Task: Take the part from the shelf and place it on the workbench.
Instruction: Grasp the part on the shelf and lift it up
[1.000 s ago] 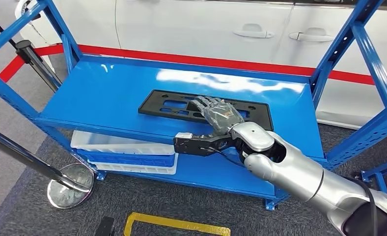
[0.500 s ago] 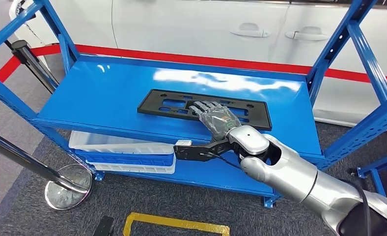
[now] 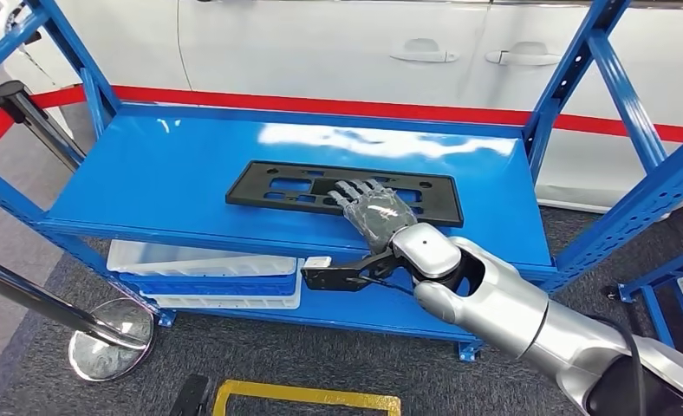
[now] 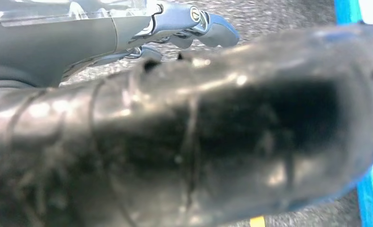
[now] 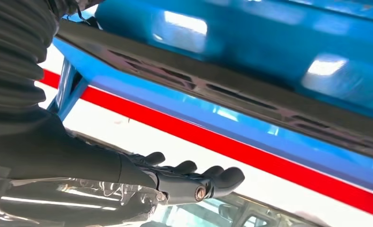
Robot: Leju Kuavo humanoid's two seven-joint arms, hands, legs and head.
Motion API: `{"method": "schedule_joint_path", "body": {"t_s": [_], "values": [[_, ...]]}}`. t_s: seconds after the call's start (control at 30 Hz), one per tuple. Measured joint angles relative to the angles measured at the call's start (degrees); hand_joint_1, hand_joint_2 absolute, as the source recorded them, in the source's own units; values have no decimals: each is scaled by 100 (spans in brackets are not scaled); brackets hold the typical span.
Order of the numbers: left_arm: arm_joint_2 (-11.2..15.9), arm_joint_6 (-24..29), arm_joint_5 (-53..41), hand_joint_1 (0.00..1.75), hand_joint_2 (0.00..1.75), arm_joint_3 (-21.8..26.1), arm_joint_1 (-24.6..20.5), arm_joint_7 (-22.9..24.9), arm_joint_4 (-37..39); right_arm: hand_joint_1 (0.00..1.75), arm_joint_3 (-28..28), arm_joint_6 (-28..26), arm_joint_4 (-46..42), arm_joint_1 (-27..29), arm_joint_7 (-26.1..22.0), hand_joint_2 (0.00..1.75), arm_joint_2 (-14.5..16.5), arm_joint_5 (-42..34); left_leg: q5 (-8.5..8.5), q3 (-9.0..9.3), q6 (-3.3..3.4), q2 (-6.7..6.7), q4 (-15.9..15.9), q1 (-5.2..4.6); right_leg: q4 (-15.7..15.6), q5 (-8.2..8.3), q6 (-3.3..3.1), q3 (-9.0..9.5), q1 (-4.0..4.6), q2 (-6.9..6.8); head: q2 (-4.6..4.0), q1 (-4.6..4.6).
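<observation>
Right hand (image 3: 374,213) reaches forward, fingers (image 3: 352,191) extended flat.

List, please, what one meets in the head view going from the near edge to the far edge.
Yellow floor marking → blue metal shelf → flat black plastic part → red stripe → white car door handles.

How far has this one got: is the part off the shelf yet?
Not yet. Done: the right hand has moved over the black part, not yet touching it. In hand: lowering the open hand towards it; the part lies flat on the blue shelf. Left: gripping it, lifting it and carrying it to the workbench.
</observation>
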Motion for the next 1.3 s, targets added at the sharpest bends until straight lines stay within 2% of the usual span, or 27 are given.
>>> {"method": "schedule_joint_path", "body": {"t_s": [0.07,0.13,0.17,0.23,0.27,0.3,0.33,0.4,0.43,0.47,0.5,0.57,0.63,0.67,0.73,0.77,0.8,0.83,0.87,0.9,0.93,0.97,1.03,1.13,1.2,1.27,1.3], "values": [[-13,-4,-5,0,0,-26,-19,-15,0,0,5,32,2,1,1,175,13,95,9,17,39,8,-46,5,-13,-4,64,-8,-4,2,0,0],[-31,-6,-9,0,0,-41,-33,-28,0,0,6,38,2,-5,1,175,17,191,34,64,103,26,-113,33,163,-129,115,-79,5,-24,0,12],[-39,-7,-10,0,0,-46,-43,-31,0,0,6,39,1,-9,3,175,17,235,41,86,133,36,-137,46,421,-272,131,-200,10,-39,0,20],[-41,-9,-14,0,0,-52,-61,-32,0,0,6,41,1,3,12,175,17,313,24,95,167,43,-132,37,1152,-589,147,-563,11,-55,0,31],[-42,-12,-15,0,0,-54,-64,-31,0,0,6,43,1,20,20,175,17,350,12,98,174,45,-122,35,1439,-663,153,-721,11,-56,0,30],[-45,-16,-17,0,0,-55,-64,-31,0,0,6,50,1,37,26,175,17,387,-5,105,176,46,-112,34,1544,-633,155,-796,10,-58,0,31],[-52,-20,-19,0,0,-57,-61,-30,0,0,6,62,1,46,32,175,17,427,-26,119,172,45,-98,35,1427,-493,151,-760,10,-62,0,31],[-70,-27,-22,0,0,-58,-58,-30,0,0,6,103,2,46,44,175,17,516,-88,158,147,40,-57,35,739,-97,120,-441,12,-89,1,34],[-77,-28,-23,0,0,-58,-62,-30,0,0,6,124,2,43,48,175,18,557,-121,163,122,36,-23,23,395,21,99,-271,21,-105,1,36],[-79,-29,-25,0,0,-58,-66,-30,0,0,6,143,2,43,51,175,20,591,-145,161,95,35,-2,11,180,66,76,-163,28,-113,1,33],[-80,-29,-26,0,0,-58,-69,-30,0,0,6,155,1,46,52,175,24,615,-158,154,70,36,7,0,100,39,54,-121,39,-113,1,32],[-80,-30,-28,0,0,-58,-73,-31,0,0,5,173,-1,53,60,175,23,647,-174,156,21,44,-2,-8,71,28,7,-107,37,-94,0,27],[-80,-29,-33,0,0,-59,-73,-32,0,0,5,192,-1,53,71,175,18,669,-276,112,-37,47,133,0,36,25,-47,-71,12,-85,0,18],[-81,-29,-38,0,0,-60,-75,-33,0,0,5,206,-1,51,75,175,20,680,-397,9,-68,46,354,6,20,23,-71,-49,-4,-83,0,7],[-86,-29,-45,0,0,-61,-79,-33,0,0,6,248,-1,63,80,175,25,690,-700,-395,-110,45,1116,17,16,1,-106,-20,-3,-81,0,-11],[-87,-29,-47,0,0,-61,-75,-34,0,0,6,276,-1,77,87,175,26,691,-785,-602,-118,45,1461,22,17,-13,-116,-7,3,-76,0,-13],[-87,-29,-46,0,0,-61,-67,-34,0,0,6,305,-1,93,97,175,26,692,-769,-741,-117,45,1645,24,17,-30,-123,12,9,-68,0,-12],[-87,-30,-45,0,0,-61,-59,-34,0,0,6,332,-1,104,108,175,26,692,-633,-763,-104,44,1587,24,18,-49,-123,37,14,-56,0,-14],[-85,-30,-44,0,0,-61,-54,-34,0,0,6,357,-1,109,116,175,26,692,-404,-677,-79,41,1312,21,18,-70,-119,71,19,-43,0,-14],[-80,-30,-45,0,0,-61,-53,-36,0,0,6,387,-1,109,123,175,26,691,-149,-527,-41,35,903,14,17,-96,-112,106,22,-33,0,-12],[-75,-30,-45,0,0,-61,-58,-37,0,0,6,429,1,103,135,175,26,691,33,-367,-1,28,530,-3,15,-118,-98,128,30,-25,0,-10],[-70,-31,-45,0,0,-61,-65,-38,0,0,6,486,3,98,150,175,26,690,130,-239,34,21,229,-23,14,-133,-80,135,33,-20,0,-10],[-68,-33,-47,0,0,-61,-75,-42,0,0,6,606,10,95,185,175,25,697,107,-149,69,13,36,-57,6,-143,-34,115,32,-15,1,-16],[-75,-37,-47,0,0,-62,-69,-46,0,0,6,685,20,89,263,175,21,782,97,-70,109,24,-67,-16,85,-222,50,94,38,-32,1,-15],[-78,-38,-50,0,0,-61,-74,-49,0,0,6,708,29,74,324,175,16,851,86,15,152,35,-126,14,574,-459,95,-136,40,-51,0,-6],[-76,-38,-51,0,0,-61,-87,-48,0,0,8,732,44,87,366,175,12,905,48,55,186,36,-124,15,1284,-695,127,-546,25,-55,1,-4],[-76,-38,-51,0,0,-61,-87,-46,0,0,10,743,55,106,385,175,10,941,25,72,190,36,-117,16,1489,-700,142,-697,11,-57,1,-4]]}}
